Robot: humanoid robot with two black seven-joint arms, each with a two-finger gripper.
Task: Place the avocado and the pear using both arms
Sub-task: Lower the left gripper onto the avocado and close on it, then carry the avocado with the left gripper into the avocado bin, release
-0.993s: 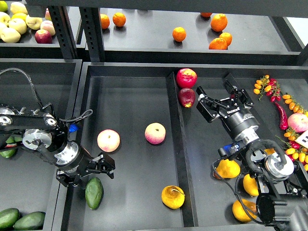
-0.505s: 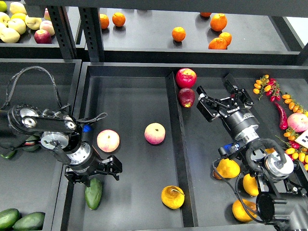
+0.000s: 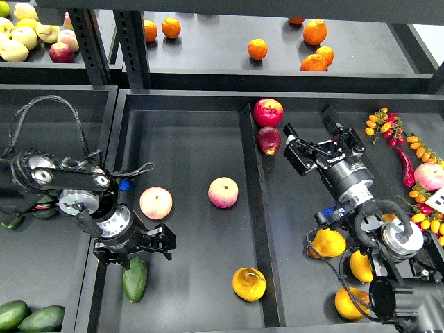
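The avocado (image 3: 134, 279) lies dark green and lengthwise near the front left corner of the middle tray (image 3: 187, 139). My left gripper (image 3: 134, 250) is open just above its far end, with the fingers spread to either side and nothing held. The pear (image 3: 248, 284), orange-yellow with a brown stem, lies at the front of the same tray beside the divider (image 3: 252, 201). My right gripper (image 3: 320, 144) is open and empty over the right compartment, far from the pear.
Two pink-yellow apples (image 3: 156, 202) (image 3: 223, 192) lie mid-tray. Two red apples (image 3: 268, 111) (image 3: 269, 140) lie by the divider's far end. Oranges (image 3: 327, 243) lie under my right arm. More avocados (image 3: 28, 316) are at the front left, chillies (image 3: 406, 166) at the right.
My left arm swung its elbow up and its gripper moved a little right and down, over the avocado's far end. In the last half second my left gripper was moving. The right arm stayed still.
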